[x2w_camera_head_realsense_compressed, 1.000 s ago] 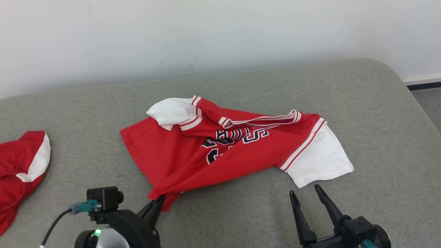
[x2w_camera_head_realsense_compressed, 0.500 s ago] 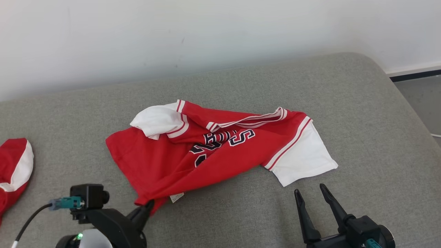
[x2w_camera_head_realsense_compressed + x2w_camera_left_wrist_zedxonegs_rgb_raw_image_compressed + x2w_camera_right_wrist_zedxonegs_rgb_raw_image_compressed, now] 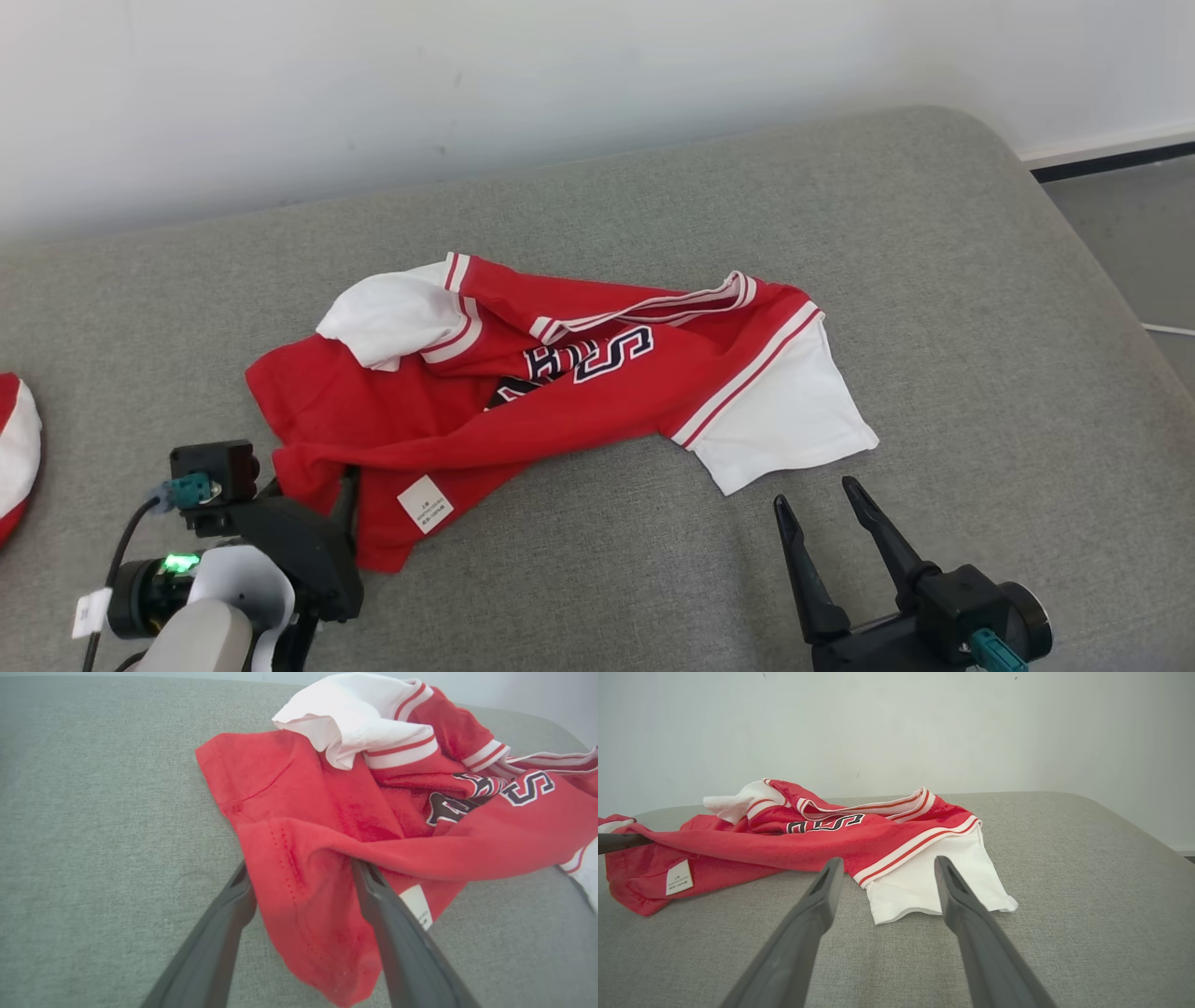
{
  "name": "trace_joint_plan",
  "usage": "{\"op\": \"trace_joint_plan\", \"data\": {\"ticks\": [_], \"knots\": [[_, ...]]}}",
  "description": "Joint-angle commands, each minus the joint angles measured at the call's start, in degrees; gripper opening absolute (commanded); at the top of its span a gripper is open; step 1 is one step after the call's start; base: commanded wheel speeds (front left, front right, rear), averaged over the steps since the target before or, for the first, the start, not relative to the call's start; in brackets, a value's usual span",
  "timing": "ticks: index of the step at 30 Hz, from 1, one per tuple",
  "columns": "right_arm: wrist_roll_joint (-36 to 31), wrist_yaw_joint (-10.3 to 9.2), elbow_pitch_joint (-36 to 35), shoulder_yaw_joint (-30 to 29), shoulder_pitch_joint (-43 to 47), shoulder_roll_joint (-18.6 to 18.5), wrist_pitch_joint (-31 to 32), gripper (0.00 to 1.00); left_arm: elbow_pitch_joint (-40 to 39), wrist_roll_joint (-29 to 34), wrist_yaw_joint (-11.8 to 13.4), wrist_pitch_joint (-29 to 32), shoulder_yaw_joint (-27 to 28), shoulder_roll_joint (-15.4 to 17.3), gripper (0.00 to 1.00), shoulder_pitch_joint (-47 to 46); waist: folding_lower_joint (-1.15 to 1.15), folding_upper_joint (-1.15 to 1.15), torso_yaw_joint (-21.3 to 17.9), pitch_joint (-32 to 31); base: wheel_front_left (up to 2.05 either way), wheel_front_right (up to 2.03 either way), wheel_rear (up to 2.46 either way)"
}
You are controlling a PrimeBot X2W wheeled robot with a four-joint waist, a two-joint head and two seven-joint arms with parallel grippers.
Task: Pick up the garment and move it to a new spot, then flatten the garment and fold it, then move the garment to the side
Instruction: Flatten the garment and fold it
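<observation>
Garment [image 3: 560,392] lies crumpled mid-frame, unfolded.
Left gripper [image 3: 302,868] gapes astride its hem, right gripper [image 3: 814,491] open lower right; flattening, folding look undone.

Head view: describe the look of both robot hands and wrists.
Left hand and right hand: two long, tapering dark fingers on black bodies. Each carries a teal connector; the left has a black cable, green light and white forearm shell.

Grey fabric pad [image 3: 934,280] carries the garment [image 3: 579,401], a red-and-white jersey crumpled mid-surface with a white sleeve flat on its right side, and a second red-and-white cloth [image 3: 14,448] at the left edge, well apart.
</observation>
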Motion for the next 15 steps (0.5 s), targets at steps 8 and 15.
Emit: {"op": "trace_joint_plan", "data": {"ticks": [8, 15], "knots": [[-0.8, -0.13, 0.0, -2.4, 1.8, 0.0, 0.1, 1.00, 4.6, 0.6, -0.9, -14.3, 2.3, -1.5, 1.00, 1.6, -0.01, -0.01, 1.4, -1.9, 0.00, 0.00, 0.00], [-1.1, -0.13, -0.3, -4.5, 2.5, 0.0, 0.3, 1.00, 2.3, 2.4, -0.7, -23.3, 3.1, -2.5, 1.00, 5.9, -0.01, -0.01, 3.3, -4.5, 0.00, 0.00, 0.00]]}}
